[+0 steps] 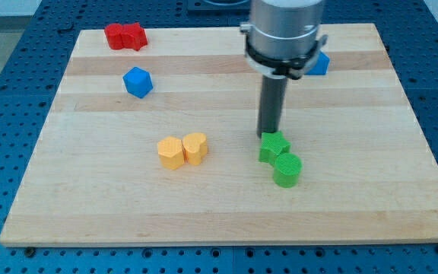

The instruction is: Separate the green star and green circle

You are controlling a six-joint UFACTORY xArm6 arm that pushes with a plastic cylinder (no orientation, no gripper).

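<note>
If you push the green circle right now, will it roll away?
Probably not: the green circle stands on its flat end, so it should slide. It touches the green star, which may drag along. My tip sits just behind the star.

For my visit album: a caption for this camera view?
My tip touches the green star's top edge; the green circle sits against the star, toward the view's bottom.

You will find no readable text, label, brand, number or sign anywhere in this view: nothing is printed on the pale wooden board (pixel 226 213), on any of the small coloured plastic blocks, on the grey arm housing (pixel 284 30), or on the blue perforated surface (pixel 6 76) around the board.
</note>
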